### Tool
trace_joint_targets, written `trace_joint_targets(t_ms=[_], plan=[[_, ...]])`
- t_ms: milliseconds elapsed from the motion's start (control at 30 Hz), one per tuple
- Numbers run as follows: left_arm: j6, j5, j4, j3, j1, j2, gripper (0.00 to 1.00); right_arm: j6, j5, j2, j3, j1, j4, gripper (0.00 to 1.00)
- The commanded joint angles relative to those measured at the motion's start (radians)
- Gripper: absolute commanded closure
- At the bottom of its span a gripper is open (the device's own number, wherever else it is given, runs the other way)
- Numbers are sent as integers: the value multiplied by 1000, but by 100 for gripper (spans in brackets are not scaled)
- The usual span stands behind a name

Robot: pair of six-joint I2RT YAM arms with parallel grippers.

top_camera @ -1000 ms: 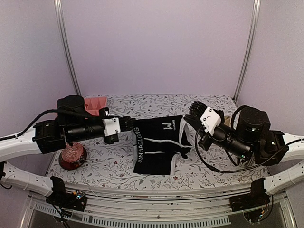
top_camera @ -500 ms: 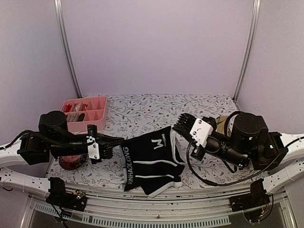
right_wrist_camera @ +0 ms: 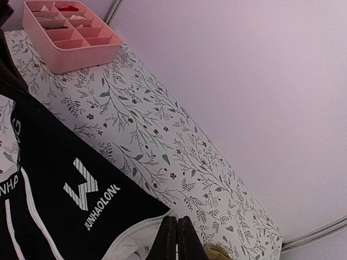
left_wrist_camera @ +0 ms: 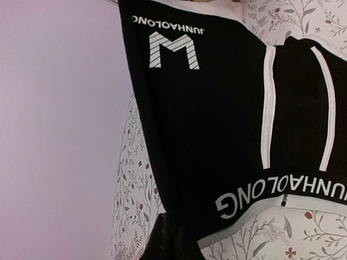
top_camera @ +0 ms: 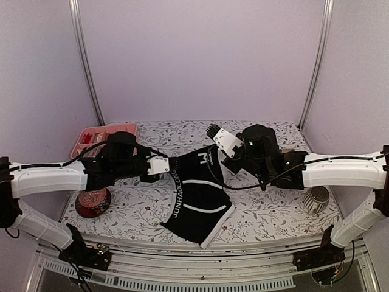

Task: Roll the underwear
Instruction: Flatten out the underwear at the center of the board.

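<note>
The black underwear (top_camera: 197,194) with a white-lettered waistband hangs stretched between both grippers, its lower part draping onto the flowered table (top_camera: 267,213). My left gripper (top_camera: 172,163) is shut on the left waistband corner. In the left wrist view the underwear (left_wrist_camera: 217,135) fills the frame above that gripper (left_wrist_camera: 176,241). My right gripper (top_camera: 214,147) is shut on the opposite corner. The right wrist view has its fingers (right_wrist_camera: 177,238) pinching the white trim of the underwear (right_wrist_camera: 54,206). A bit of a tan object (right_wrist_camera: 217,252) peeks beside the right fingers.
A pink divided tray (top_camera: 91,135) sits at the back left and is also in the right wrist view (right_wrist_camera: 70,32). A dark red jar (top_camera: 92,202) stands at the front left under the left arm. A ribbed silver object (top_camera: 316,198) lies at the right.
Both grippers, still shut on the black underwear, have moved toward the back and middle of the table. The garment has swung round and now hangs at a slant.
</note>
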Motion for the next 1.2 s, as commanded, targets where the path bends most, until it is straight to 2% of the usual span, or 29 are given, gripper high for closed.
trace_joint_targets(t_ms=[0,167,300,467,700,933,1033,1167], plan=[[68,-14,181,81,96,217,100,-30,-89,176,111,-130,132,98],[124,-75,262,199,154,436,100,-53,-153,405,298,-222,166,98],[137,-152,292,284,187,545,100,-83,-105,521,413,-256,178,98],[118,-196,348,300,203,580,100,-104,-5,614,484,-273,186,98],[115,-258,374,299,203,619,100,-98,-28,746,561,-273,146,98],[137,-352,447,314,202,709,100,-55,-99,785,622,-273,143,98],[136,-331,470,295,202,685,100,-60,-101,760,602,-272,149,98],[124,-255,439,248,201,606,100,-81,-205,644,498,-271,152,98]])
